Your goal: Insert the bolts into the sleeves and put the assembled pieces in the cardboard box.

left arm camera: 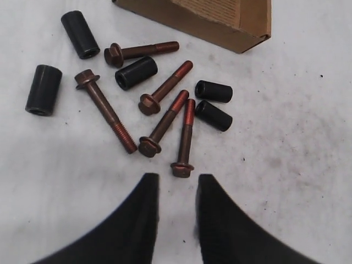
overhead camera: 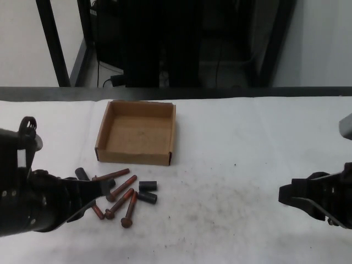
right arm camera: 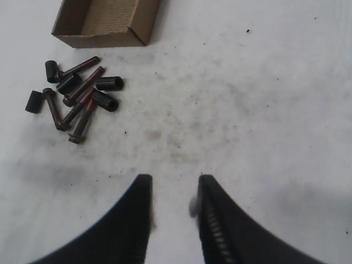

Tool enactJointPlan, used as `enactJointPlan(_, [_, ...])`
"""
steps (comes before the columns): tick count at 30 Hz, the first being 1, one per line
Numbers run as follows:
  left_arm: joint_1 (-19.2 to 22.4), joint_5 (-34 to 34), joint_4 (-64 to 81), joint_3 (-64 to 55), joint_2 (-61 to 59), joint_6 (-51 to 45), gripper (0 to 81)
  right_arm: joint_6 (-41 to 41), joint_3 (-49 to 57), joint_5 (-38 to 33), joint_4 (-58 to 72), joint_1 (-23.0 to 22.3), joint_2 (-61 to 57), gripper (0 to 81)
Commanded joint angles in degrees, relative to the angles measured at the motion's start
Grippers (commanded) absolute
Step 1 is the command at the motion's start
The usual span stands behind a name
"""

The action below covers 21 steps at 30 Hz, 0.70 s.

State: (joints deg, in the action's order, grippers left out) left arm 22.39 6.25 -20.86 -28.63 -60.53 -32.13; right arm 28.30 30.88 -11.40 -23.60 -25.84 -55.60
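Note:
Several copper-coloured bolts (left arm camera: 107, 113) and several short black sleeves (left arm camera: 136, 72) lie loose in a cluster on the white bench, just in front of the cardboard box (overhead camera: 132, 155). None of the bolts sits in a sleeve. The box is open-topped and holds nothing. My left gripper (left arm camera: 177, 184) hovers right beside the cluster, open, its tips close to the head of the nearest bolt (left arm camera: 182, 168). In the high view the left gripper (overhead camera: 104, 190) comes in from the lower left. My right gripper (right arm camera: 175, 184) stands open and holds nothing, far to the right of the bolts (right arm camera: 82, 88).
The white bench cover (overhead camera: 231, 165) is scuffed with dark smudges. Between the cluster and the right gripper (overhead camera: 286, 194) lies bare surface. A dark rail and black frame posts (overhead camera: 52, 38) run behind the bench's far edge.

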Motion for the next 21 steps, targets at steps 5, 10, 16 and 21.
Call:
enactJointPlan(5, [0.0, -1.0, -2.7, -2.0, 2.7, 1.8, 24.3, -11.6, 6.4, -1.9, -3.3, -2.1, -9.1, 28.4])
enactJointPlan(10, [0.0, -2.1, -2.9, -2.0, 5.5, 1.8, 24.3, -23.7, 12.9, -1.9, -4.8, -3.3, -18.4, 28.4])
enactJointPlan(16, [0.0, -1.9, -2.9, -2.0, 7.5, 1.8, 24.3, -32.7, 21.6, -3.1, -4.9, -3.4, -29.9, 28.4])
enactJointPlan(21, [0.0, -1.9, -2.9, -2.0, 7.9, 1.8, 24.3, -38.7, 29.3, -4.6, -5.3, -5.6, -39.1, 28.4])
